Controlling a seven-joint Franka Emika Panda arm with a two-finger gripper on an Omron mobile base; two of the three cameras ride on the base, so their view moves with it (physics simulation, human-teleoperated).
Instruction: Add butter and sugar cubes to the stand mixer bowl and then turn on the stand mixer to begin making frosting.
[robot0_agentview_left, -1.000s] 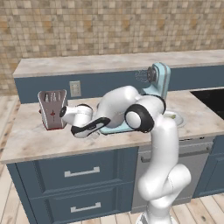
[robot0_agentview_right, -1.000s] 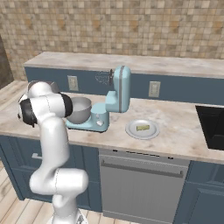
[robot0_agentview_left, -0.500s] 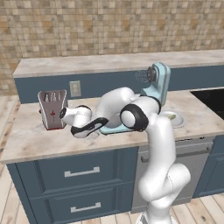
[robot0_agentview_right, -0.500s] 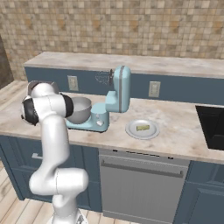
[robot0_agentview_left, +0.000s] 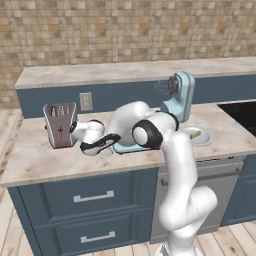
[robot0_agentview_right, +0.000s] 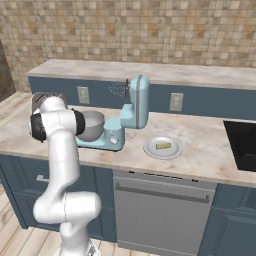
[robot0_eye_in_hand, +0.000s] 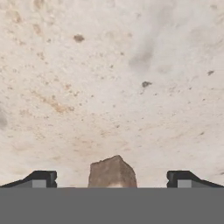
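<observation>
In the hand view one tan-brown sugar cube (robot0_eye_in_hand: 112, 173) lies on the marble counter between the fingertips (robot0_eye_in_hand: 41, 178) of my gripper (robot0_eye_in_hand: 112, 180), which is open and not touching it. From the left base view the gripper (robot0_agentview_left: 105, 151) points down at the counter, left of the light blue stand mixer (robot0_agentview_left: 178, 98). The grey metal stand mixer bowl (robot0_agentview_right: 90, 125) sits on the stand mixer (robot0_agentview_right: 135, 107) base, under the raised head. The butter (robot0_agentview_right: 162, 146) rests on a white plate (robot0_agentview_right: 150, 150) to the mixer's right.
A grey, red-marked boxy appliance (robot0_agentview_left: 60, 125) stands just left of the hand. The plate (robot0_agentview_left: 205, 139) lies near the counter's front right, with a dark cooktop (robot0_agentview_right: 242, 142) beyond it. A raised ledge with wall outlets runs along the back.
The elbow has swung a little to the left while the hand has stayed low over the counter. The jaws have stayed open.
</observation>
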